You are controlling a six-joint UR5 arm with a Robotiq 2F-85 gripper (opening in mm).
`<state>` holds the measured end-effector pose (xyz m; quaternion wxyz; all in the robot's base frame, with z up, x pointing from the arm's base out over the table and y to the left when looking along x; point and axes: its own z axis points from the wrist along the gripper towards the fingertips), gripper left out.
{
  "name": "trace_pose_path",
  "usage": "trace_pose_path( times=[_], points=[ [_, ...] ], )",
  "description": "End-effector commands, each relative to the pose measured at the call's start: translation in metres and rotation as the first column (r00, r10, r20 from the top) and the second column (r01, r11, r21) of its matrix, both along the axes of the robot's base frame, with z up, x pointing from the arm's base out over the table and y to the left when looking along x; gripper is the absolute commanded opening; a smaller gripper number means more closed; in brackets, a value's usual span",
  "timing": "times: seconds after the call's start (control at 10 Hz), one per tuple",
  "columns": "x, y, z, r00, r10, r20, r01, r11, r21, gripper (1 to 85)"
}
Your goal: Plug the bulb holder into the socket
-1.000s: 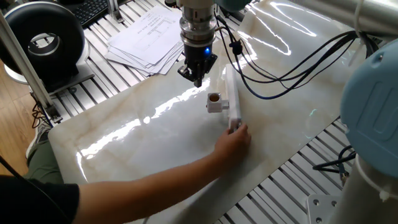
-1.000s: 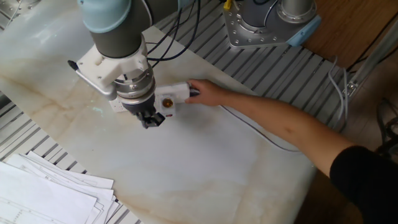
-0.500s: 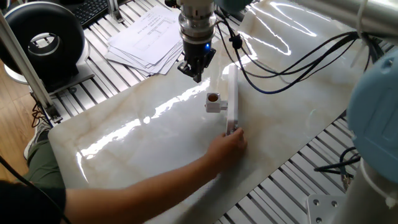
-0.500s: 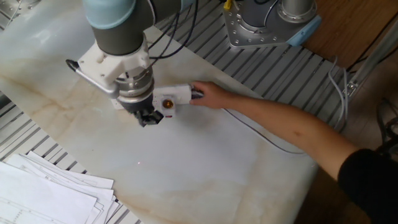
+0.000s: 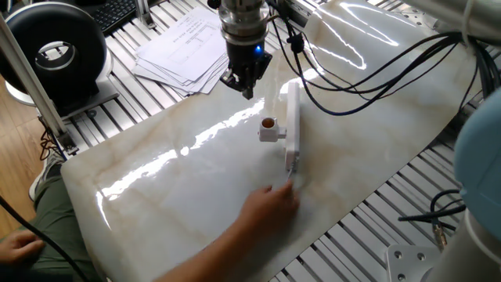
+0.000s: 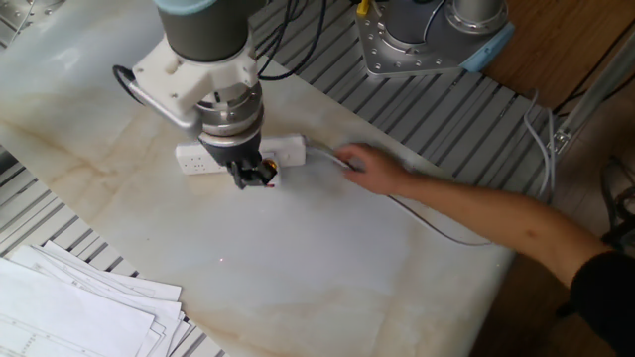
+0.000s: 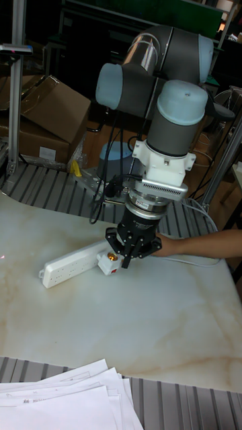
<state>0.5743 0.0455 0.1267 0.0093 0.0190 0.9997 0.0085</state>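
The bulb holder (image 5: pixel 269 129) sits on the marble table (image 5: pixel 180 180), pressed against the side of the socket (image 5: pixel 293 129) toward its cable end, brass mouth up. My gripper (image 5: pixel 242 84) hovers above and a little away from it, holding nothing; my jaws are closed. A person's hand (image 5: pixel 270 205) rests near the strip's cable end. The risk, as I judge it: that hand nudges the strip and my descent lands off the holder.
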Motion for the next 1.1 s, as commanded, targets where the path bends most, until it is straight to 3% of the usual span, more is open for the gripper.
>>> trace_pose_path(
  times=[0.0,0.1,0.3,0.6,1.0],
  points=[
    [0.005,0.006,-0.001,0.998,-0.061,-0.016,0.061,0.998,-0.012,1.3],
    [-0.012,-0.011,-0.002,0.996,-0.060,-0.061,0.057,0.997,-0.050,1.3],
    [-0.024,-0.006,0.000,0.993,-0.083,-0.085,0.083,0.997,-0.004,1.3],
    [-0.024,-0.008,-0.007,0.994,-0.055,-0.093,0.055,0.998,0.000,1.3],
    [-0.021,-0.012,-0.015,0.997,-0.001,-0.073,0.002,1.000,0.016,1.3]
  ],
)
